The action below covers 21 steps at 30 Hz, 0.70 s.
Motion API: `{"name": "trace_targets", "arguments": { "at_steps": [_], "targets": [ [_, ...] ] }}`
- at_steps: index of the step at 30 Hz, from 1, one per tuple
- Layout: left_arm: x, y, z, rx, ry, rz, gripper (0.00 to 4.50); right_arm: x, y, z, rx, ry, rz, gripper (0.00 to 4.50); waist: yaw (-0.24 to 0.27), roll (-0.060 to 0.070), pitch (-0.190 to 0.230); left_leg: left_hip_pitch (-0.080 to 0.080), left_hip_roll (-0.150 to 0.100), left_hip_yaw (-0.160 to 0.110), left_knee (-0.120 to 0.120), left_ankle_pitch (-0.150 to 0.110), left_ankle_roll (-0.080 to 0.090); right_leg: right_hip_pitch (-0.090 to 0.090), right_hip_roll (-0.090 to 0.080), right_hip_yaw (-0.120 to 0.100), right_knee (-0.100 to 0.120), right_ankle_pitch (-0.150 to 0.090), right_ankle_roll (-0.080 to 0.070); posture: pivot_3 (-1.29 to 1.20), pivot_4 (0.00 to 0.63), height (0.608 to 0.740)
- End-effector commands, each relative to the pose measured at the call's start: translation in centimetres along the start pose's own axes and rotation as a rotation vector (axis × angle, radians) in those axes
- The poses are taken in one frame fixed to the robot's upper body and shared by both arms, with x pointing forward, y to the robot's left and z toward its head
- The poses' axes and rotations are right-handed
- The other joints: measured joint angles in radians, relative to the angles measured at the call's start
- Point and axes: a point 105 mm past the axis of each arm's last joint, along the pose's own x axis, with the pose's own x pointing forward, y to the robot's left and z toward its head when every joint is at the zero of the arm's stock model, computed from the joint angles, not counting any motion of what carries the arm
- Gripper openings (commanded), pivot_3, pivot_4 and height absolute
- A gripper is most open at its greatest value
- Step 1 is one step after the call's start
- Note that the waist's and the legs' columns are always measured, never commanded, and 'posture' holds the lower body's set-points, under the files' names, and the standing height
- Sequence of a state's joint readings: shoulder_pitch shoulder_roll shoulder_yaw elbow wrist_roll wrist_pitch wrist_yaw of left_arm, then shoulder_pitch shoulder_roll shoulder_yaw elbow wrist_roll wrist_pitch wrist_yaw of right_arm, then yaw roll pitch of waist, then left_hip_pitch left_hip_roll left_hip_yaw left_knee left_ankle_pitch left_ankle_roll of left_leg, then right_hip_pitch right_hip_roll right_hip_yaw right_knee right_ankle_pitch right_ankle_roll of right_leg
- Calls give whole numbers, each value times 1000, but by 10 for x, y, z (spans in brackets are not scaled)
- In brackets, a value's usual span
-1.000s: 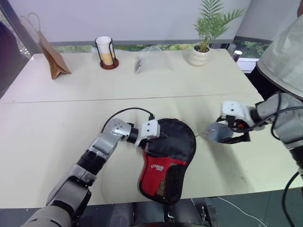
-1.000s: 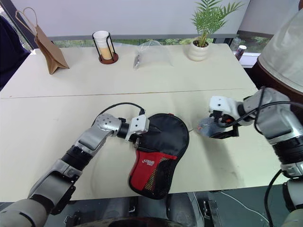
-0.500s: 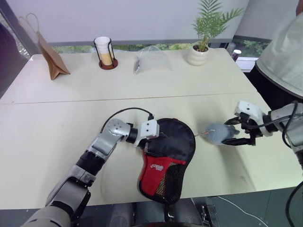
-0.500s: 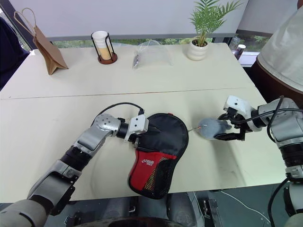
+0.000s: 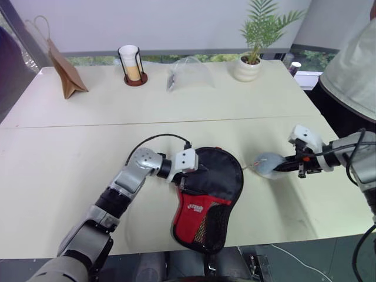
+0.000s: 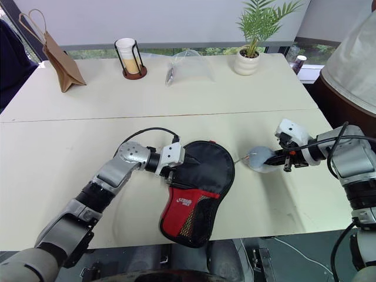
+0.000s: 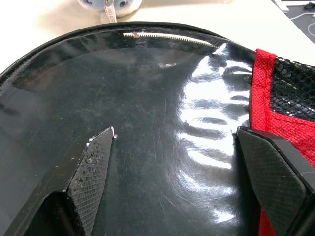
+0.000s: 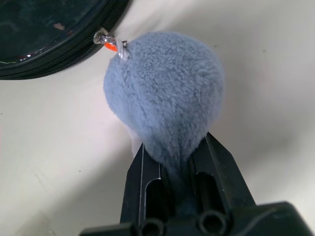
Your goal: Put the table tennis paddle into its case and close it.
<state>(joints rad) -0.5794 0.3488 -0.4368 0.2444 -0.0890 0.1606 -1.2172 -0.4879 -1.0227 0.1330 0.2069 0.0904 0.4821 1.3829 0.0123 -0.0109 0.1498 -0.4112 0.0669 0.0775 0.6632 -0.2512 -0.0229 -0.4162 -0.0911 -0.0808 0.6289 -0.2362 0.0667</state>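
1. While the case (image 5: pixel 207 194) lay at the table's (image 5: pixel 70 147) near edge, about 6 o'clock, the left gripper (image 7: pixel 187 162) stood with fingers apart, pressed on its glossy clear side.
2. Right gripper (image 8: pixel 179 162) was clamped on the blue pom-pom (image 8: pixel 165 93), tethered to the zip pull at the case's 3 o'clock.
3. Paddle couldn't be made out; dark shape under the plastic, prob. inside.
4. Fabric looked soft, floppy; plastic slick. Fluffy pull squashes easily, so grip near its ring.
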Motion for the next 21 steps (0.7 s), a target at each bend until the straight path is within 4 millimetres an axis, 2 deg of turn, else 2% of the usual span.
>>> {"name": "trace_targets", "arguments": {
  "at_steps": [1, 5, 8, 10, 13, 15, 18, 21],
  "targets": [
    [6, -5, -3, -6, 6, -25, 4177, -7, -6, 24, -54, -55, -45, 38, 0, 0, 0, -1, 0, 0, 0, 0, 0, -1, 0, 0, 0, 0, 0, 0, 150, 740],
    [6, -4, 6, 8, -27, -28, 4177, -8, -21, 47, -48, -109, -110, 38, -5, 1, 1, -3, 0, 1, 0, 0, 0, -4, 0, 0, 1, 0, 0, 0, 150, 740],
    [5, -5, 16, 30, -63, -42, 4177, -10, -22, 58, -58, -110, -86, 38, -1, 2, 1, -10, 0, 0, 0, 0, 0, -11, 1, 1, 2, 1, 0, 0, 150, 740],
    [6, -7, 25, 36, -100, -63, 4177, -9, -18, 50, -97, -49, -66, 38, 5, 2, 1, -13, 0, -1, 0, 0, 0, -13, 2, 0, 2, 1, 0, 0, 150, 740],
    [11, -13, 25, 55, -87, -115, 4177, -7, -9, 38, -122, 12, -33, 38, 10, 2, 2, -15, -1, -1, 1, 0, 0, -14, 1, 0, 1, 2, 3, 0, 150, 740],
    [17, -18, 17, 69, -50, -161, 4177, -6, -6, 27, -134, 54, -31, 38, 10, 2, 2, -16, -1, 0, 1, 0, 1, -14, 1, 0, 0, 2, 4, 0, 150, 740],
    [22, -22, 9, 93, -7, -204, 4177, -6, -5, 22, -137, 69, -40, 38, 6, 2, 2, -15, -1, 0, 1, 0, 1, -14, 1, 0, 0, 1, 3, 0, 150, 740],
    [30, -20, -3, 107, 70, -217, 4177, -5, -5, 15, -134, 93, -58, 38, 4, 2, 2, -14, -1, -1, 2, 0, 1, -13, 1, 0, 1, 0, 1, 0, 150, 740]
  ]
}}
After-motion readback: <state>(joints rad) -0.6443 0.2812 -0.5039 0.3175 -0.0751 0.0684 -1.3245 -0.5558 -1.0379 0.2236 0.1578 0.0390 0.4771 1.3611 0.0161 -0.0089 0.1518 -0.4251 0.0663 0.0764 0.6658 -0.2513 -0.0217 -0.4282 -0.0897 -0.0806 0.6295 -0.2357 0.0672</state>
